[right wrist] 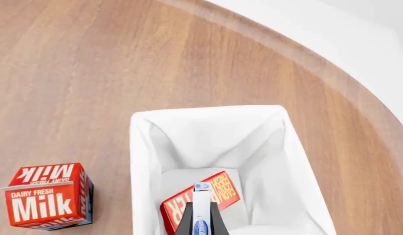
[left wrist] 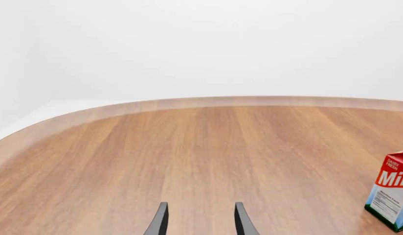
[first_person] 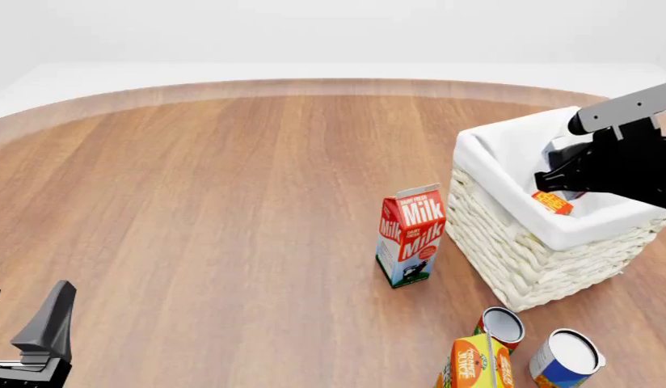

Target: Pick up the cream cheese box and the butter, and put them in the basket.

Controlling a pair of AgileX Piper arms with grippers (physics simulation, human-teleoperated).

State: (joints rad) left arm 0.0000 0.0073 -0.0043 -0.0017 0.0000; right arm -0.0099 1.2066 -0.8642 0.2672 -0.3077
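The basket (first_person: pixel 516 242), whitish wicker with a white lining, stands at the right of the table. The butter (right wrist: pixel 222 192), a red-and-orange carton, lies inside the basket (right wrist: pixel 140 147); in the front view only a corner of the butter (first_person: pixel 552 202) shows above the near rim. My right gripper (first_person: pixel 555 179) hangs over the basket's inside. In the right wrist view the right gripper (right wrist: pixel 203 211) has its fingers close together on a thin white-and-blue edge, which looks like the cream cheese box (right wrist: pixel 201 195). My left gripper (left wrist: pixel 200 210) is open and empty, low at the near left (first_person: pixel 23 314).
A red-and-white milk carton (first_person: pixel 412 234) stands just left of the basket and also shows as the milk carton (left wrist: pixel 392 196) in the left wrist view. Two cans (first_person: pixel 503 325) (first_person: pixel 566 359) and an orange juice carton (first_person: pixel 474 365) sit near the front, below the basket.
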